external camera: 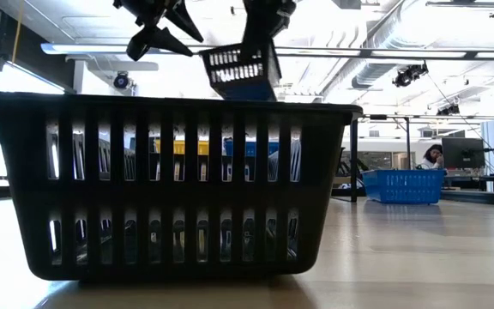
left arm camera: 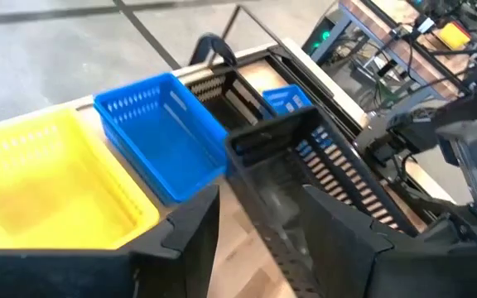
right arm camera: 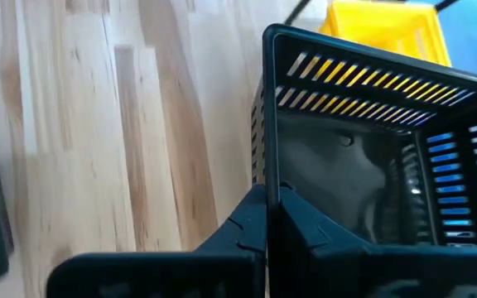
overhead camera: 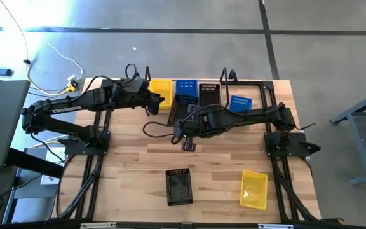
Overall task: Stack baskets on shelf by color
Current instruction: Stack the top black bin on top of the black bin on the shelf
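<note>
tabletop point(overhead camera: 132, 165): pale wood, black basket point(overhead camera: 179, 186) and yellow basket point(overhead camera: 254, 189) at front | room: person seated far back | right hand point(right arm camera: 270, 217): clamps raised black basket point(right arm camera: 363, 157) by rim, before shelf point(overhead camera: 259, 86) | left hand point(overhead camera: 160, 102): fingers spread, hovering by shelf's yellow basket point(overhead camera: 161, 92)

The only writing I can read is the white word TROSSEN along my left arm point(overhead camera: 65, 109), seen from above. No basket shows any label I can make out.

Bright daylight washes my counter point(overhead camera: 138, 159) with soft shadows; glare whitens the floor point(overhead camera: 75, 19) beyond its far-left corner; my wrist views blur.
</note>
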Robot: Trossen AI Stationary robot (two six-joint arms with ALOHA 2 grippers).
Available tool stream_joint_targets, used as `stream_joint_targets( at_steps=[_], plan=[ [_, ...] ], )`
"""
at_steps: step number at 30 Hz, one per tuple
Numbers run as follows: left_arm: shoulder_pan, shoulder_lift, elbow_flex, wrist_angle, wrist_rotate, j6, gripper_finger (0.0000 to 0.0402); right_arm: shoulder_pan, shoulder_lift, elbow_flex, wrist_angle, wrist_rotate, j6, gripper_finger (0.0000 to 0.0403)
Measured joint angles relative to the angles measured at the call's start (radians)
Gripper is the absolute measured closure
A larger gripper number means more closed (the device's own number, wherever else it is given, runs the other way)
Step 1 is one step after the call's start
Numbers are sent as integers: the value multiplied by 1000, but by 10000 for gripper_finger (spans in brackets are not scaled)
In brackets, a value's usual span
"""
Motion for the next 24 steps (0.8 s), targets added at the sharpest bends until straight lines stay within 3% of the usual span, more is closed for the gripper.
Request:
stream_joint_targets(
  at_steps=[11, 24],
  plan=[
    [21, -17, 0, 8, -5, 69, 245, -13, -27, -1, -191, 105, -59, 403],
    [30, -17, 0, 32, -14, 70, 245, -209, -65, -1, -245, 6, -219, 403]
  ],
)
